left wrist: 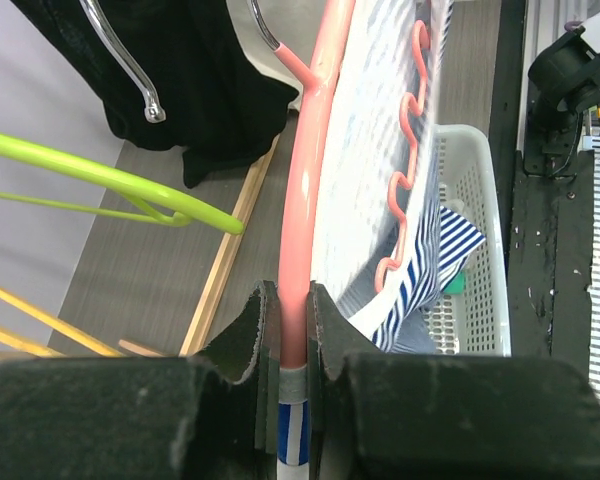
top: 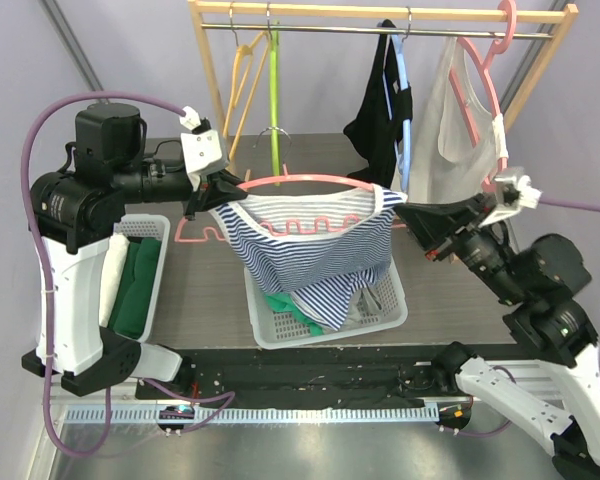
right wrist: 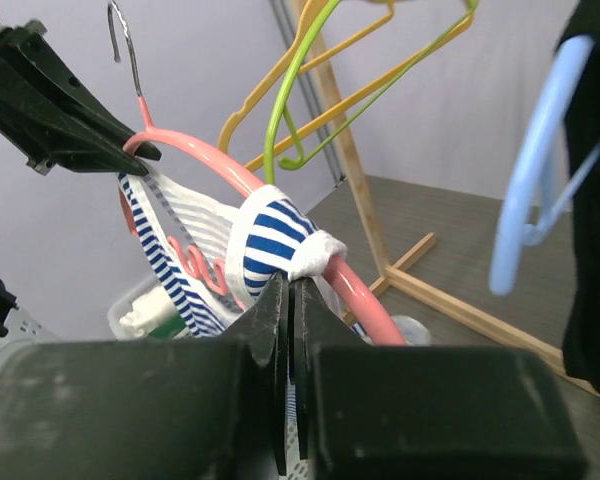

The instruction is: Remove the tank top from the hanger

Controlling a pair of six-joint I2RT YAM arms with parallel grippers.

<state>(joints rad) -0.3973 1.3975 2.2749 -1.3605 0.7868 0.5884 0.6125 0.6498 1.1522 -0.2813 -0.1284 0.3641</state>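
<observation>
A blue-and-white striped tank top hangs on a pink hanger held in the air above a basket. My left gripper is shut on the hanger's left end. In the left wrist view its jaws clamp the pink hanger, with a bit of striped strap just behind them. My right gripper is at the hanger's right shoulder. In the right wrist view the gripper is shut, pinching the tank top's strap where it wraps the pink hanger.
A white basket of clothes sits under the tank top. Another basket with green cloth stands at the left. Behind is a wooden rack with yellow and green hangers, a black garment and a white garment.
</observation>
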